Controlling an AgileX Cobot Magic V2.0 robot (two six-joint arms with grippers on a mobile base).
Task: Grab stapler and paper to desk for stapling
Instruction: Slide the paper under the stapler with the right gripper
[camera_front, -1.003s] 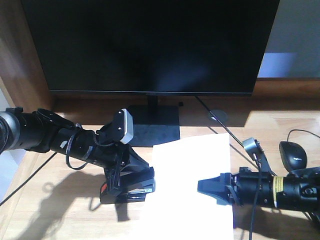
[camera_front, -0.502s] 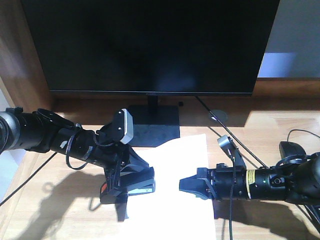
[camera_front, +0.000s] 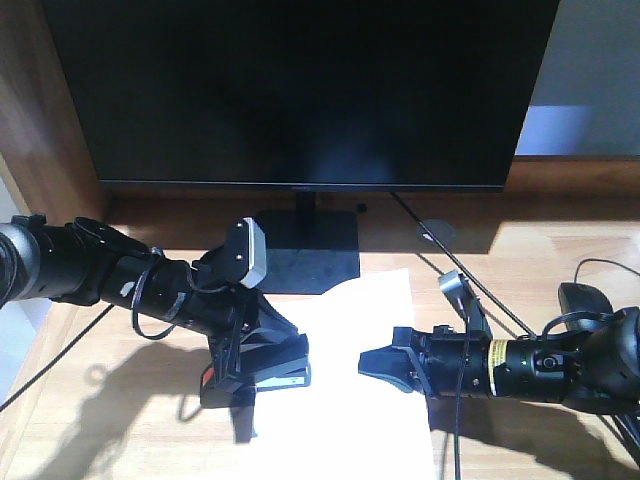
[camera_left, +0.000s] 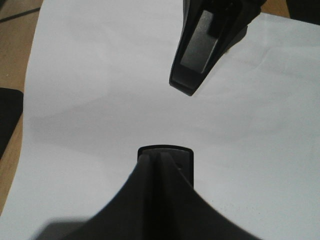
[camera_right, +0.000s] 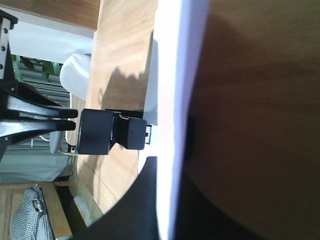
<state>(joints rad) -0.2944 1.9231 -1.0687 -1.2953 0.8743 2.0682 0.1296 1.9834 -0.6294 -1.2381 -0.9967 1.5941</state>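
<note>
The right hand (camera_front: 378, 362), pinching the paper (camera_front: 350, 330), has carried it left above the worktop (camera_front: 120, 420) toward the stapler (camera_front: 262, 378), held clamped in the left hand (camera_front: 250, 375); stapling looks close

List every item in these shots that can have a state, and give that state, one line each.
monitor: screen dark, upright on its stand.
paper: held up off the desk, pinched by the right gripper.
stapler: held in the left gripper, at the paper's left edge.
left gripper: shut on the stapler.
right gripper: shut on the paper.
computer mouse: resting on the desk, partly hidden by the right arm.
</note>
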